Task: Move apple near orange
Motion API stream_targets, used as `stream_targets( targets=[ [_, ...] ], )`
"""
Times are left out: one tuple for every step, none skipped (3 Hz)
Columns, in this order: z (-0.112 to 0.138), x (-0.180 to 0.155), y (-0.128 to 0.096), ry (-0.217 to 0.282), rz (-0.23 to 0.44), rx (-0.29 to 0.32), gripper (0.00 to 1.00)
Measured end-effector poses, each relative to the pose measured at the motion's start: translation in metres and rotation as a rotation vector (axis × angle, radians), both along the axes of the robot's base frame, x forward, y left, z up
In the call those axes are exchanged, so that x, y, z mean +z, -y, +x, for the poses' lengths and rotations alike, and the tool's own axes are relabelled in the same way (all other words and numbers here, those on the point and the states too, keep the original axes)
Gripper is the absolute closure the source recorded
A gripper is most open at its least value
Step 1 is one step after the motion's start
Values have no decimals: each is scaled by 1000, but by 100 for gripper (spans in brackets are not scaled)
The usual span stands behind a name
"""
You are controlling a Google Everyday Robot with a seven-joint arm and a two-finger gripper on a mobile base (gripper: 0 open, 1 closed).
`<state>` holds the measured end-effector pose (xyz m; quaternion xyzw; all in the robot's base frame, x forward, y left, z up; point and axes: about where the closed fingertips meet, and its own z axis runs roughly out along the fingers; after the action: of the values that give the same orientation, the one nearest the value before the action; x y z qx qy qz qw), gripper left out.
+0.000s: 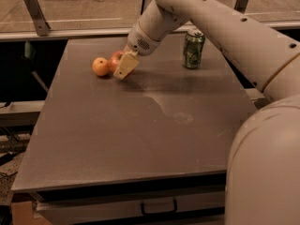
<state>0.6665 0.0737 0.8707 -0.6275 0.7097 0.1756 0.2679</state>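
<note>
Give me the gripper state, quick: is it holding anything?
Gripper: just above the table against the apple, which sits right next to the orange; open, closed or gripping cannot be told from this view.
</note>
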Motion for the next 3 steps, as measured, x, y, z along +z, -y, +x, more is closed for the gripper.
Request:
stream_targets(
  targets=[
    [6, -8, 0, -20, -3, -20, 84],
    [10, -15, -3, -39, -3, -27, 59],
    [11, -21, -5, -56, -3, -29, 37]
  ],
)
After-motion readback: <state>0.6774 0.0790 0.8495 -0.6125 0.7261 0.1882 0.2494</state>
